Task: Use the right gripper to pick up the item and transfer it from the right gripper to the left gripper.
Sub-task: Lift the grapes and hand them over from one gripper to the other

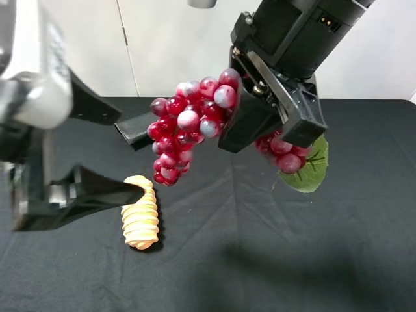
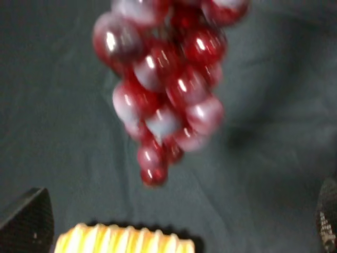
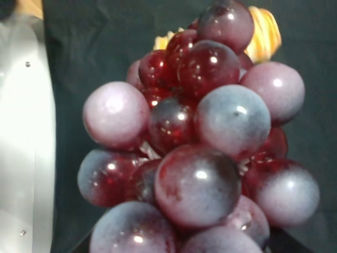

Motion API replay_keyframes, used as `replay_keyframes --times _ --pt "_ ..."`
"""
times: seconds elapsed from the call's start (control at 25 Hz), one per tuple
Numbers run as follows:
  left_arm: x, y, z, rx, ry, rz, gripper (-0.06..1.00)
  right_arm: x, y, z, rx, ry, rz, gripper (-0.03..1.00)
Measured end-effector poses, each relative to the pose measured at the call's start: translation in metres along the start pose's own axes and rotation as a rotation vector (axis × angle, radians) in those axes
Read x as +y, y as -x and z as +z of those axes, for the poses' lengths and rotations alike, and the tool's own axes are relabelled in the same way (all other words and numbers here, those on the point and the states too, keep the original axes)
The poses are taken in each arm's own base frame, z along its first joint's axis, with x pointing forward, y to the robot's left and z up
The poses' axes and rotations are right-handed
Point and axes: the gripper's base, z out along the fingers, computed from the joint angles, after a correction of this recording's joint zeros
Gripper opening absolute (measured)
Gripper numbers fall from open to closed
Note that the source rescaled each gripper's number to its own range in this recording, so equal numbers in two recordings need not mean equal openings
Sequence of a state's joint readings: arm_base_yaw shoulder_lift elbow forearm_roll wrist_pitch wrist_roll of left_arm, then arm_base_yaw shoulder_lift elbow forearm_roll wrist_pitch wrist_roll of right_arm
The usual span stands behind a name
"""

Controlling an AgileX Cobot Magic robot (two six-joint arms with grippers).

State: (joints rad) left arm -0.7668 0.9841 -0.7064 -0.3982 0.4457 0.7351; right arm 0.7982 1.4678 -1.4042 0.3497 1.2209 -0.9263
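Two grippers: right gripper (image 1: 272, 140) fingers clamped on grapes (image 1: 185, 127); left gripper (image 1: 127, 156) fingers apart.
Handling: likely light, glossy, slippery, floppy; grip hanging end.

Light: bright and even, from above; the wall (image 1: 182, 45) looks almost white.
Shine: tiny white spots on the grapes (image 1: 185, 127).
Shadows: a soft dark patch on the tabletop (image 1: 273, 266); a thin one beside the bread (image 1: 140, 221).
High view: the left claw (image 1: 127, 155) is fuzzy; the middle is sharp.
Left wrist view: dim; grapes (image 2: 168, 89) smeared; bread (image 2: 124, 240) glows pale yellow.
Right wrist view: grapes (image 3: 200, 153) sharp up close; bread (image 3: 263, 34) behind is a glowing blur; a pale strip (image 3: 23, 137) is washed out.
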Motion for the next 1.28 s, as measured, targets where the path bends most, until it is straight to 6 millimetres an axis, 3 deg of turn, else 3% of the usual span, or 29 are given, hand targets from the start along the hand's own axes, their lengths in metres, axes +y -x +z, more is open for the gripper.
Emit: replay_keyframes --times 0.64,0.76,0.88,0.92,0.96,1.28 --pt "0.000 0.018 0.062 0.030 -0.023 0.063 0.97 0.003 0.008 0.000 -0.090 0.029 -0.068 0.00" --pt "0.003 0.022 0.067 0.015 -0.003 0.062 0.78 0.003 0.008 0.000 -0.086 0.026 -0.070 0.00" --pt "0.004 0.022 0.067 0.011 0.001 0.063 0.34 0.002 0.007 0.000 -0.082 0.026 -0.071 0.00" --pt "0.004 0.022 0.067 0.010 0.001 0.063 0.14 0.002 0.007 0.000 -0.083 0.025 -0.071 0.00" --pt "0.004 0.022 0.067 0.010 0.001 0.066 0.04 0.002 0.008 0.000 -0.083 0.024 -0.071 0.00" --pt "0.004 0.022 0.067 0.010 0.001 0.073 0.04 0.001 0.008 0.000 -0.083 0.016 -0.072 0.00"
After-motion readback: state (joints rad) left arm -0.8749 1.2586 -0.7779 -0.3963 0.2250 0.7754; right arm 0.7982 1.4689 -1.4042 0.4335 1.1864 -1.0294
